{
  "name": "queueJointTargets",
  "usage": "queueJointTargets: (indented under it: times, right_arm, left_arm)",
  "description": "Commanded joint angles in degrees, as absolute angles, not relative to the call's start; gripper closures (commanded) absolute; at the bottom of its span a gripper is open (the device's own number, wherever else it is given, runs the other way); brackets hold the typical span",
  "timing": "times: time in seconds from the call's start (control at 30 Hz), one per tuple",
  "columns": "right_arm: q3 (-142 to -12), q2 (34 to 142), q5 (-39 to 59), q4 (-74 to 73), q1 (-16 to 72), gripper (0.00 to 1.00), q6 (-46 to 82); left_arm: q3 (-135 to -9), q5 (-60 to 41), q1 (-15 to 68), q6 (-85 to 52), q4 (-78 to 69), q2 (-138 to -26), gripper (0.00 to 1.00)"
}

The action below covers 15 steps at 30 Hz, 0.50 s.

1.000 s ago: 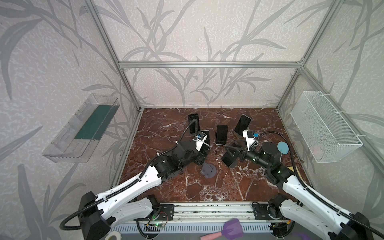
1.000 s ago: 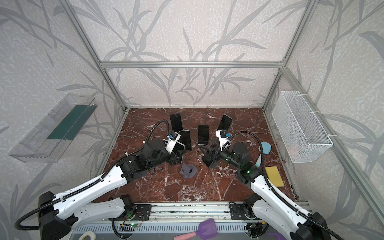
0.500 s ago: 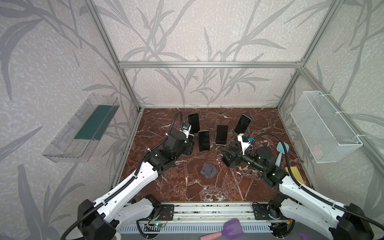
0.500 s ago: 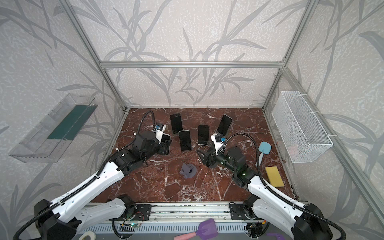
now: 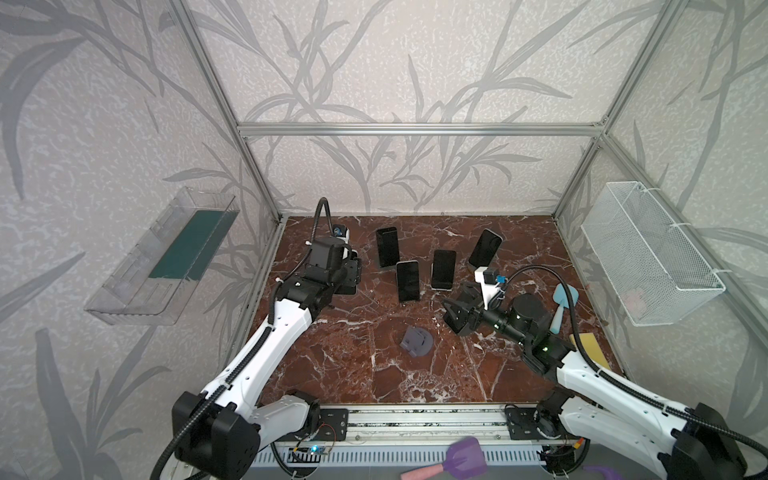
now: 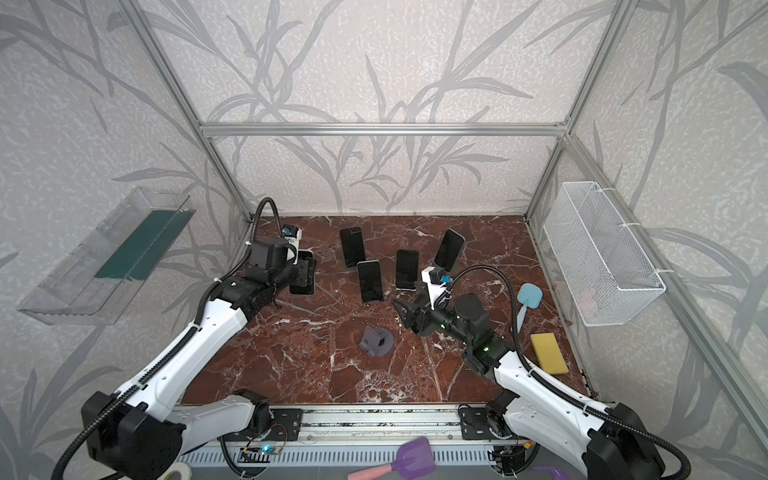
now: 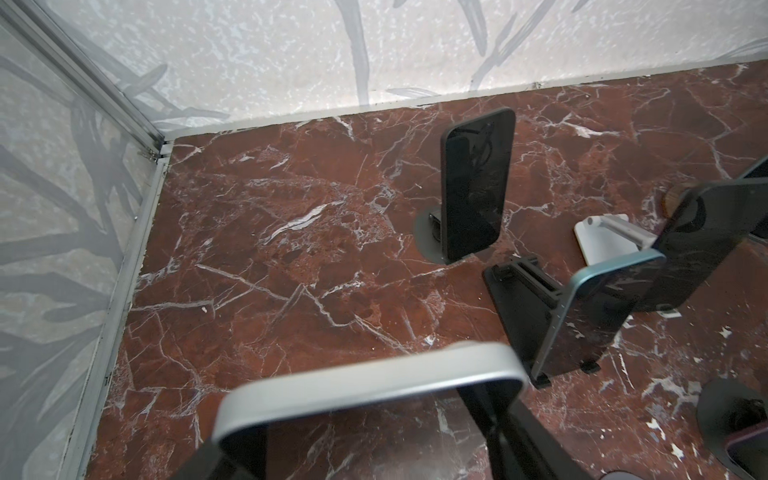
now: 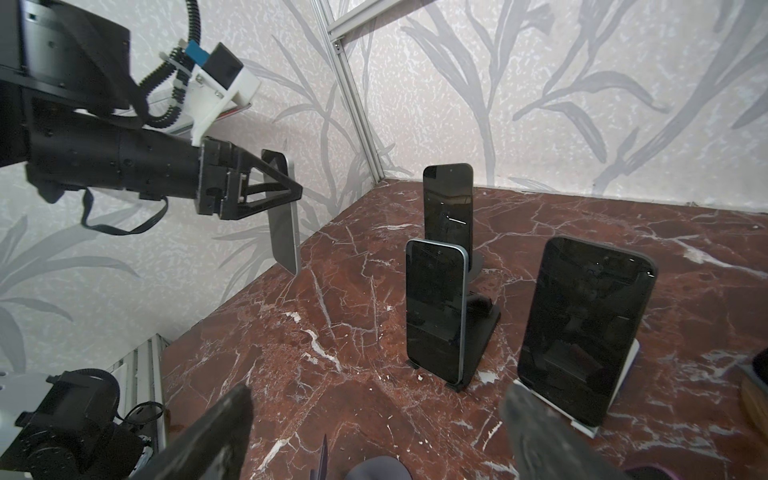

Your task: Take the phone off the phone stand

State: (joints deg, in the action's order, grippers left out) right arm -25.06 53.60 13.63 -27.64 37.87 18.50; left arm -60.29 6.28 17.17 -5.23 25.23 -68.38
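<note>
left gripper (image 8: 291, 191): clamped on silver-edged black phone (image 8: 286, 241), upright, seemingly above red marble floor (image 5: 353, 365), far left | right gripper (image 5: 453, 318): spread, empty | grey round stand (image 5: 417, 341): phoneless | advice: lower gently, avoiding propped phones (image 5: 407, 281)

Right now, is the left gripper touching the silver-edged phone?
Touching. The right wrist view shows the left gripper clamped across the silver-edged phone near its top.

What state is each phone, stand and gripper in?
left gripper, shut on silver phone
silver phone, held in the air
grey stand, empty
right gripper, open, empty
blue-edged phone, propped upright
back-left phone, propped upright
middle phone, propped upright
back-right phone, propped upright
</note>
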Motion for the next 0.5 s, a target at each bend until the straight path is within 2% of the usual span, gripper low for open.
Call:
queueJointTargets:
  times: [0.0, 0.17, 0.47]
  right_arm:
    - [-24.1, 55.9, 14.2, -32.2, 40.1, 0.08, 17.9]
    - [-23.6, 55.1, 8.6, -27.9, 43.2, 0.08, 14.5]
    - [-20.7, 59.9, 6.0, -35.5, 47.3, 0.08, 12.6]
  left_arm:
    - [-62.4, 2.2, 14.6, -4.7, 24.1, -71.0, 0.43]
    - [-63.1, -0.2, 11.7, -5.8, 22.4, -76.9, 0.44]
    - [-64.2, -1.7, 8.5, -6.6, 19.1, -87.1, 0.44]
